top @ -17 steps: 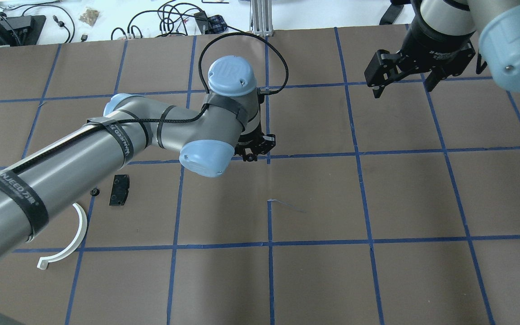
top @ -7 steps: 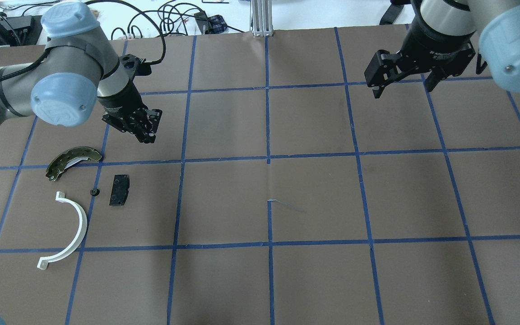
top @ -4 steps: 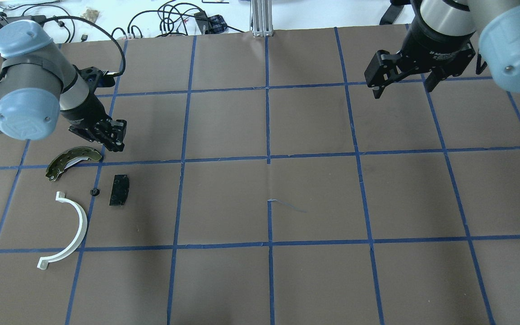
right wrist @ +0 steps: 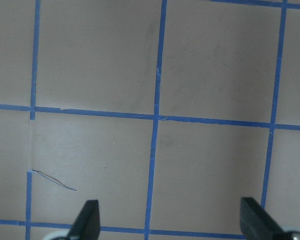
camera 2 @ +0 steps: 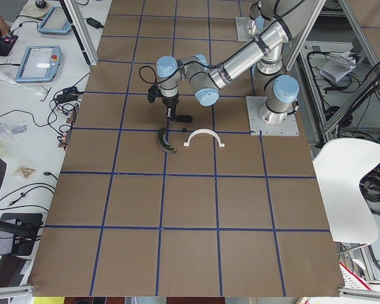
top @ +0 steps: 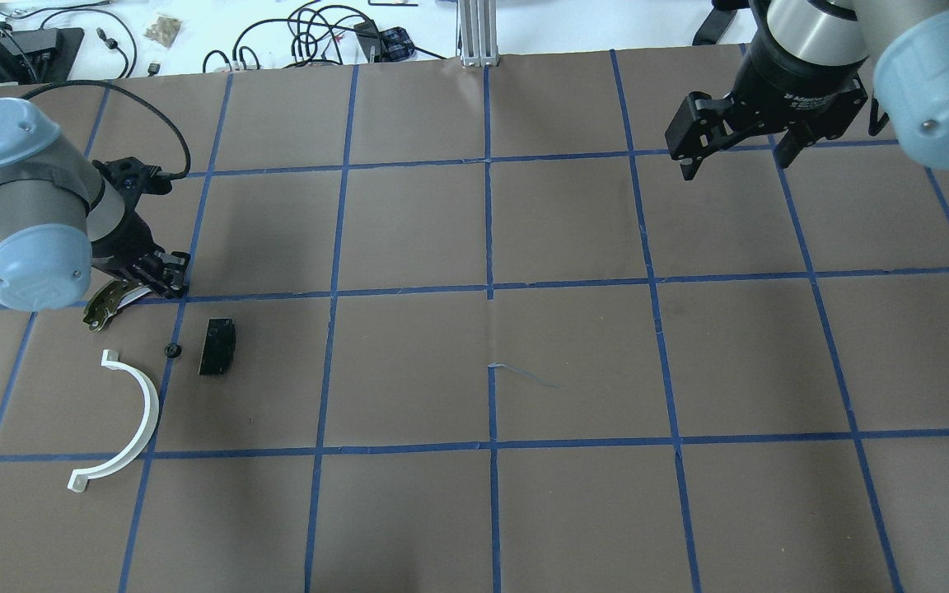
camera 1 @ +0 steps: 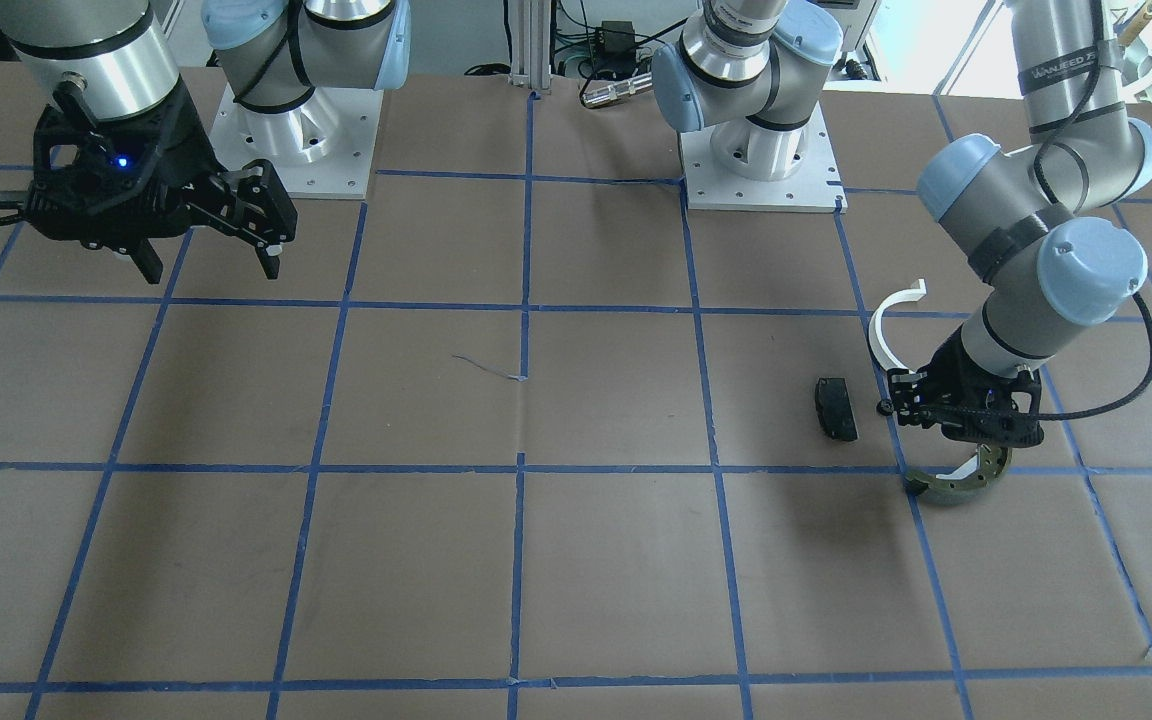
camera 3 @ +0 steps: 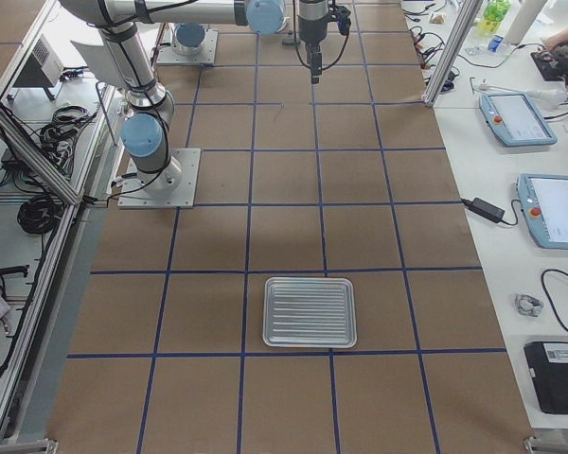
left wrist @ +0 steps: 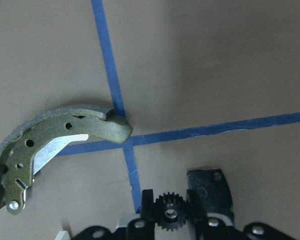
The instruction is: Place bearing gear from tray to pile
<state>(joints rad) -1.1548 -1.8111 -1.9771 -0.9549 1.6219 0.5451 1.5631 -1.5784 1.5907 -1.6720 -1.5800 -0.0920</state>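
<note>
The gear (left wrist: 170, 214) is clamped in the left gripper (top: 165, 278); it is held at the pile (top: 217, 358), just beside the shoe (left wrist: 55, 145). The right gripper (camera 1: 211, 268) is spread open, well apart.

Two UR5e arms, silver-grey tubes jointed with pale-blue, screw-dotted caps (camera 1: 1086, 265), are bolted to square metal base plates (camera 1: 796, 185). The left arm (camera 1: 1071, 110) wears a black strap (camera 1: 1061, 68) lettered in white, and a black cable (camera 1: 1151, 350) loops from its wrist toward 3 o'clock in the front view. The right arm (camera 1: 86, 40) ends in the black right gripper (camera 1: 211, 265) (a blue light (camera 1: 119, 160) glows at its 11 o'clock).
</note>
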